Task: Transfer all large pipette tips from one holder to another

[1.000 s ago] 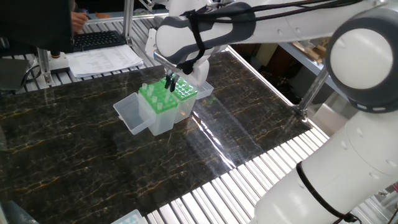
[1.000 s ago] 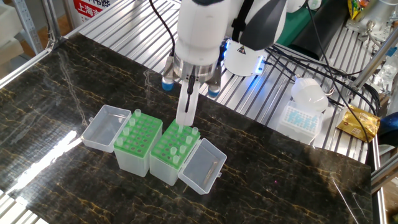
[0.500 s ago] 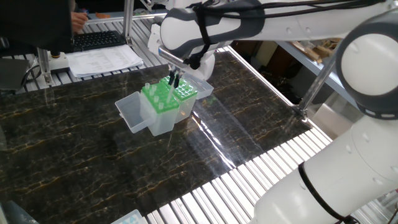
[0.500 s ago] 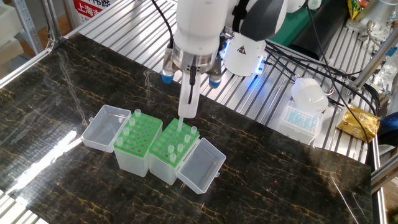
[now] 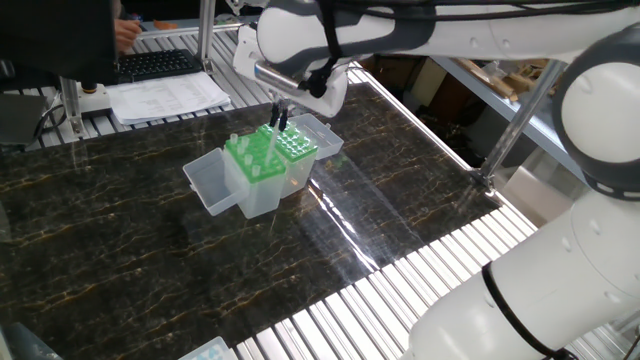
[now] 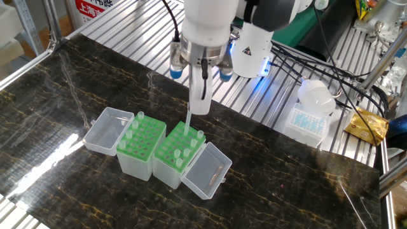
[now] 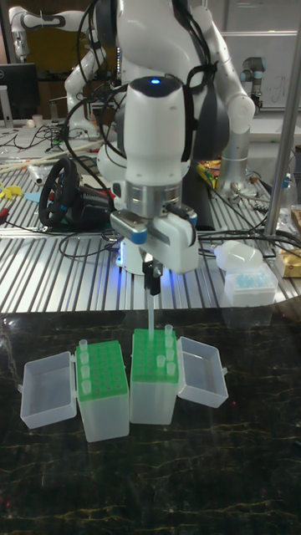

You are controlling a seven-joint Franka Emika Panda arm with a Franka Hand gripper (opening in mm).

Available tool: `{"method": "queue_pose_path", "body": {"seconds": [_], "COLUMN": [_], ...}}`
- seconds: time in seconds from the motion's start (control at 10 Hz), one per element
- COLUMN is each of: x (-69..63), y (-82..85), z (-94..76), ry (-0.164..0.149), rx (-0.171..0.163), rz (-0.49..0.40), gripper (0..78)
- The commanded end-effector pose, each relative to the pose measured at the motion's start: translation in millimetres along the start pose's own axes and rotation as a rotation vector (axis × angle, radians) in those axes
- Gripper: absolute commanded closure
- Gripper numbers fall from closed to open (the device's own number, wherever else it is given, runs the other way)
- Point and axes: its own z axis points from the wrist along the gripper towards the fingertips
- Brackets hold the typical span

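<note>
The white arm (image 7: 155,125) fills the upper centre of the tall view. Below it, at mid-frame, two green-topped tip boxes (image 6: 156,151) sit side by side (lids hinged open). The gripper (image 6: 199,105) pinches one large pipette tip (image 7: 150,319), its lower end still in the right box; other tips (image 6: 132,128) stand in both racks.

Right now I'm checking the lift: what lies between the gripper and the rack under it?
Only the pipette tip that the gripper grips, still partly in the right-hand rack; the tall fixed view shows it.
</note>
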Motion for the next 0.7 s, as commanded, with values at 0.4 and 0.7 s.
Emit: {"method": "queue_pose_path", "body": {"seconds": [0.4,0.7], "x": [-7.1,-15.7], "y": [2.1,4.7], "z": [-19.2,-32.4], "ry": [0.005,0.016], "rx": [-0.006,-0.009], "rz": [-0.096,-0.140], "gripper": [76.4,76.4]}}
